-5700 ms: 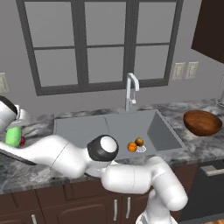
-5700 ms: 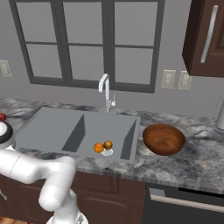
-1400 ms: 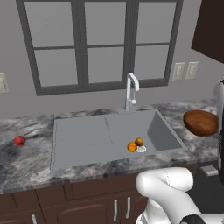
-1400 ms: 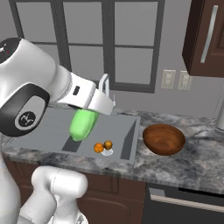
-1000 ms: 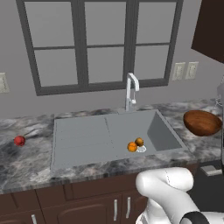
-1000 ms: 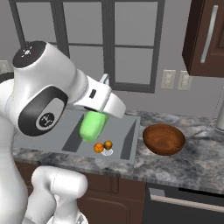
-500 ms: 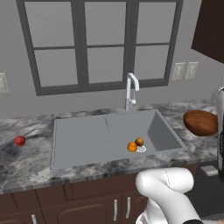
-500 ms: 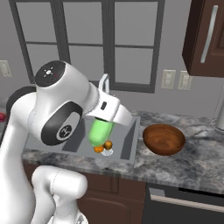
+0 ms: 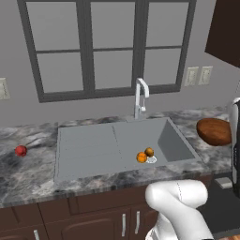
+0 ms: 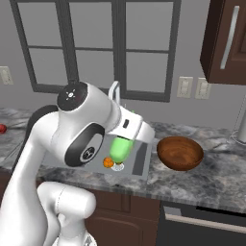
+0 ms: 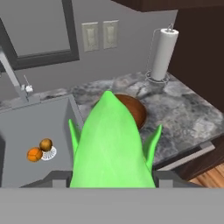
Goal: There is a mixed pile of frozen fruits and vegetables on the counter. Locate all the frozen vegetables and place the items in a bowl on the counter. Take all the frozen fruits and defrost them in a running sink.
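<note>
What stays out of sight

The green leafy piece (image 11: 111, 144) covers most of the wooden bowl (image 11: 133, 109) in the hand view and leaves the gripper's fingertips in sight on both sides; in the left base view the bowl (image 9: 214, 131) is partly hidden.

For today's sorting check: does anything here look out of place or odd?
One red ball lies alone on the counter, left of the sink, while an orange ball and a brown one sit at the drain. Nothing looks spilled or damaged.
</note>
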Controlling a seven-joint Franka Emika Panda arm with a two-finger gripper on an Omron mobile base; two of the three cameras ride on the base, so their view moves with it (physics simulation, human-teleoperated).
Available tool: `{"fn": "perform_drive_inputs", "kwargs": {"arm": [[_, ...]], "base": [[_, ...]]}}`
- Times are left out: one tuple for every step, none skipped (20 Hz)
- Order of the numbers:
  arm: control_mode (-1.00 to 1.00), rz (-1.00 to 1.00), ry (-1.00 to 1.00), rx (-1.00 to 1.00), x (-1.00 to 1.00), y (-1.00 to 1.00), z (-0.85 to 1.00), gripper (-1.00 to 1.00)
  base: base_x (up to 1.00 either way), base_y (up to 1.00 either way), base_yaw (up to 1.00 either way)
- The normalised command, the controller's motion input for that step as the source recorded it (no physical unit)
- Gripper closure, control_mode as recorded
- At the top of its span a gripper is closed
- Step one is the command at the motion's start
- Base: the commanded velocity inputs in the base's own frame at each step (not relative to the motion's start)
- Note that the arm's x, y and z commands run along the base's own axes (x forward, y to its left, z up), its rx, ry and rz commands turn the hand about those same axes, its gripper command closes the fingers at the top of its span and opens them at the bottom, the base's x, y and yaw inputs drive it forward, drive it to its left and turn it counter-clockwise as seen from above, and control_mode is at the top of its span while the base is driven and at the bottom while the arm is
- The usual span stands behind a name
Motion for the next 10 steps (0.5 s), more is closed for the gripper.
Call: {"fn": "perform_drive_inputs", "kwargs": {"arm": [[-1.00, 0.00, 0.00, 0.00, 0.24, -0.29, 0.00, 1.00], [-1.00, 0.00, 0.00, 0.01, 0.27, -0.33, 0.00, 1.00], [-1.00, 0.00, 0.00, 0.00, 0.28, -0.29, -0.02, 1.00], [-1.00, 0.00, 0.00, 0.00, 0.29, -0.21, -0.02, 1.00], [-1.00, 0.00, 0.00, 0.00, 0.32, -0.14, -0.04, 1.00], [-1.00, 0.00, 0.00, 0.00, 0.33, -0.09, -0.08, 1.00], [-1.00, 0.00, 0.02, 0.00, 0.35, -0.06, -0.13, 1.00], [-1.00, 0.00, 0.03, 0.00, 0.38, -0.03, -0.16, 1.00], [-1.00, 0.00, 0.02, 0.00, 0.38, -0.01, -0.16, 1.00], [-1.00, 0.00, 0.02, 0.00, 0.37, -0.01, -0.20, 1.00]], "base": [[0.00, 0.00, 0.00], [0.00, 0.00, 0.00], [0.00, 0.00, 0.00], [0.00, 0.00, 0.00], [0.00, 0.00, 0.00], [0.00, 0.00, 0.00], [0.00, 0.00, 0.00], [0.00, 0.00, 0.00], [0.00, 0.00, 0.00], [0.00, 0.00, 0.00]]}}
